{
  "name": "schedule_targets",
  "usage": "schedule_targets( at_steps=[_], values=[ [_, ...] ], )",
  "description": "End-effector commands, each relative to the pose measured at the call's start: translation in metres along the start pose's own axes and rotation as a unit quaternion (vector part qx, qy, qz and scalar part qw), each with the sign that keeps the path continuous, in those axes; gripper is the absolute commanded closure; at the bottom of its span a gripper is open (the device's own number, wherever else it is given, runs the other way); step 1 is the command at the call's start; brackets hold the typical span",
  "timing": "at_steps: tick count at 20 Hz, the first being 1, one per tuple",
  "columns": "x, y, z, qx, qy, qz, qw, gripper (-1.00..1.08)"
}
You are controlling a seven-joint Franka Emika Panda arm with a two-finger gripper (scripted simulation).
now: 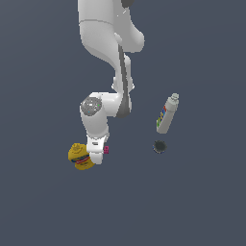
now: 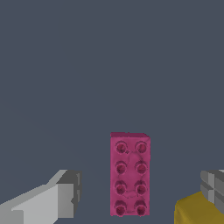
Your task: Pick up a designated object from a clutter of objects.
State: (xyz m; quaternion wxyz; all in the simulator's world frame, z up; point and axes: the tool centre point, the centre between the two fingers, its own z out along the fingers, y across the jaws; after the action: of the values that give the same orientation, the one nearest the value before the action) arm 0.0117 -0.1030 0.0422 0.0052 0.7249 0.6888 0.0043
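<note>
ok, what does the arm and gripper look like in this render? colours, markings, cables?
The arm is glossy white with rounded links, dark grey bands at the joints and a speckled silver-grey round cap on one joint. No cables or logos are visible. The gripper has a white body; in the wrist view its fingers are blocky, light grey with darker grey tips.

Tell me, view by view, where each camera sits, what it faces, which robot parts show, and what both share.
Exterior view: off the arm, high, looking down on white arm, burger toy, bottle, dark disc.
Wrist view: on the wrist, facing the floor past open pincer fingers straddling magenta brick.
Shared: brick, burger toy, pincer.
</note>
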Motion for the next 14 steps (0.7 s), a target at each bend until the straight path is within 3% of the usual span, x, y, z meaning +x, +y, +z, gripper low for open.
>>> schedule_targets(
  at_steps=[1,8,9,14],
  values=[
    [-0.004,-0.005,0.016,0.006,0.0,0.004,1.0,-0.92],
    [-0.005,-0.006,0.03,0.007,0.0,0.004,1.0,-0.92],
    [-0.005,-0.006,0.03,0.007,0.0,0.004,1.0,1.08],
    [-0.005,-0.006,0.03,0.007,0.0,0.004,1.0,1.08]
  ],
)
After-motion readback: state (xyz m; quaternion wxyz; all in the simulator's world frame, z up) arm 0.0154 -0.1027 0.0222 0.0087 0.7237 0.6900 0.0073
